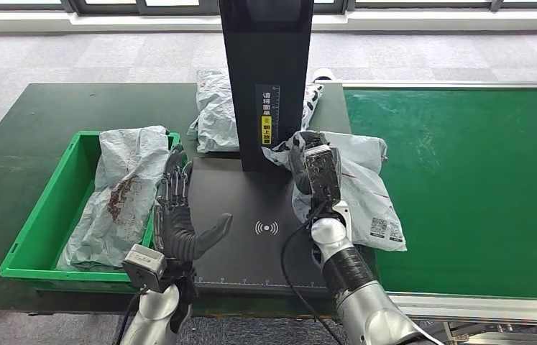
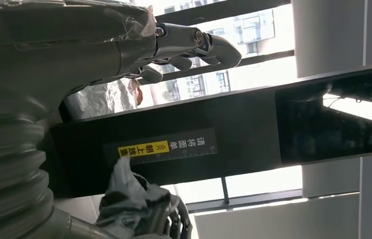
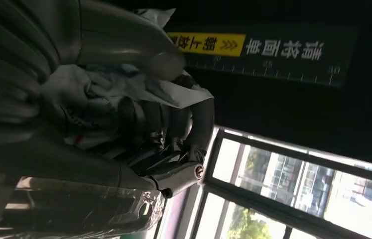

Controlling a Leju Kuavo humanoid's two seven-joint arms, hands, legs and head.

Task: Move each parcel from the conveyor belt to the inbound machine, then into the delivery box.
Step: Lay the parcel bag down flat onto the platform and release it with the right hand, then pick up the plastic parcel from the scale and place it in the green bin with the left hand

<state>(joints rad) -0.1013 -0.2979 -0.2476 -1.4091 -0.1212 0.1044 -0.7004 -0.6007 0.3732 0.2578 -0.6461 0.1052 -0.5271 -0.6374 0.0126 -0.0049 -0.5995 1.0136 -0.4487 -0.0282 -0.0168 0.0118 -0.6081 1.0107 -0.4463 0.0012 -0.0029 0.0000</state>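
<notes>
The right robot hand (image 1: 307, 154) gripped the far left edge of a grey parcel (image 1: 366, 194), its dark fingers bunched into the crumpled plastic; in the right wrist view the fingers (image 3: 174, 127) were wrapped in the grey film. That parcel lay partly on the green belt (image 1: 466, 180) and partly over the right edge of the black scanner plate (image 1: 240, 237), touching the foot of the scanner's black post (image 1: 265, 65). A white label with a small square code sat near the parcel's front corner; its text was too small to read.

The left robot hand (image 1: 177, 215) stood open over the left side of the plate, palm turned inward, thumb out, holding nothing, just beside the green bin (image 1: 39, 230).

On the post was a strip of white Chinese characters above a yellow patch with black characters and arrowheads (image 1: 267, 115). In the right wrist view a ruler scale ran beside it, with the numbers 20, 25 and 30. On the plate a white wireless-wave mark (image 1: 267, 228) sat near the middle.

A second grey parcel (image 1: 125, 194), stained dark reddish brown in the middle, lay in the bin. A third parcel (image 1: 215, 115) lay behind the post on the dark green surface (image 1: 49, 115).
</notes>
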